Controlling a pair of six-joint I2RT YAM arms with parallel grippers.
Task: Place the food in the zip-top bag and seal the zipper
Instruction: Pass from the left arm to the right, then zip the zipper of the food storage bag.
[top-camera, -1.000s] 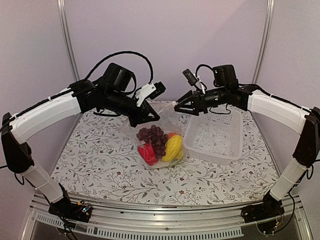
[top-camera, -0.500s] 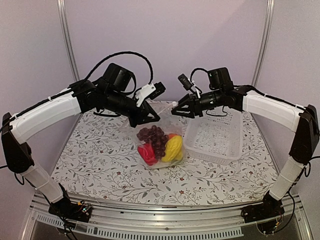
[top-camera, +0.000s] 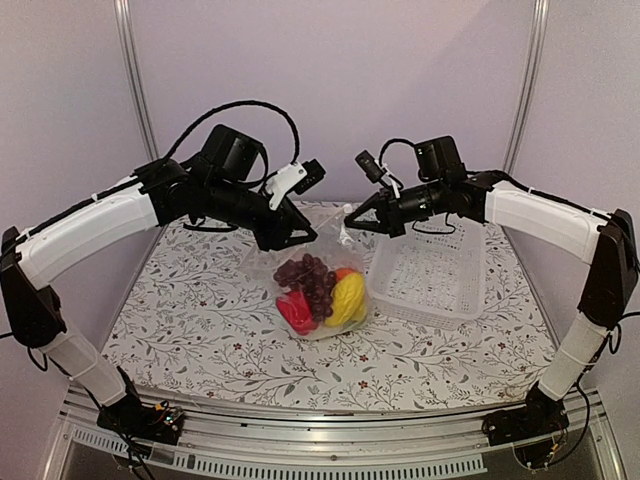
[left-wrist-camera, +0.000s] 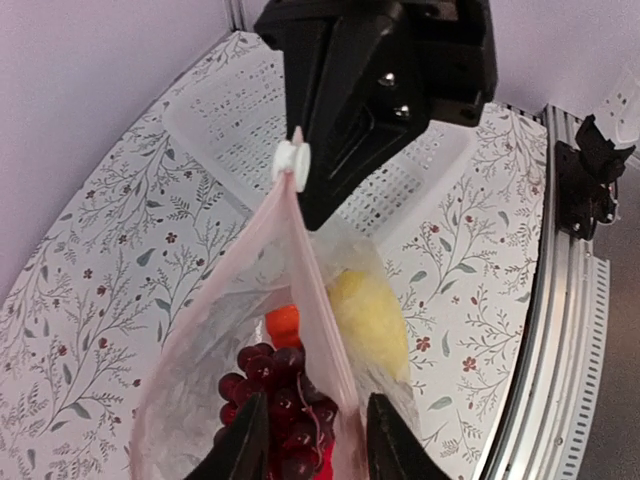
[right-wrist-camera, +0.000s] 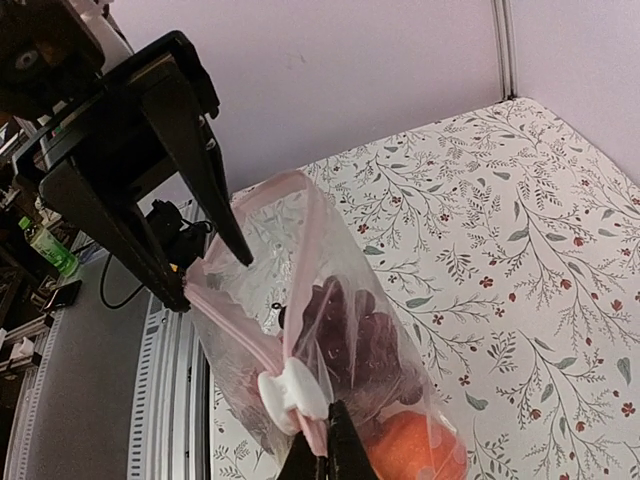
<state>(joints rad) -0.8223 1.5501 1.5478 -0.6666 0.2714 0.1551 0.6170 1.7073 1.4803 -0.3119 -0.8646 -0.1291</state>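
Observation:
The zip-top bag (top-camera: 318, 290) hangs upright over the flowered table with the food inside: purple grapes (top-camera: 308, 275), a red pepper (top-camera: 295, 311), a yellow piece (top-camera: 346, 297) and a small orange fruit (left-wrist-camera: 283, 320). Its pink zipper (left-wrist-camera: 311, 270) runs along the mouth to a white slider (right-wrist-camera: 291, 390). My right gripper (right-wrist-camera: 328, 460) is shut on the bag's mouth edge right beside the slider, holding that end up. My left gripper (left-wrist-camera: 312, 450) is open, its fingers standing on either side of the zipper strip at the other end.
A white perforated basket (top-camera: 430, 270) stands just right of the bag, under the right arm. The flowered table's front edge and metal rail (top-camera: 330, 455) lie near the arm bases. A purple wall backs the scene.
My right gripper has shut on the bag's mouth beside the slider. My left gripper has opened, letting go of the bag's edge, and drawn slightly back to the left.

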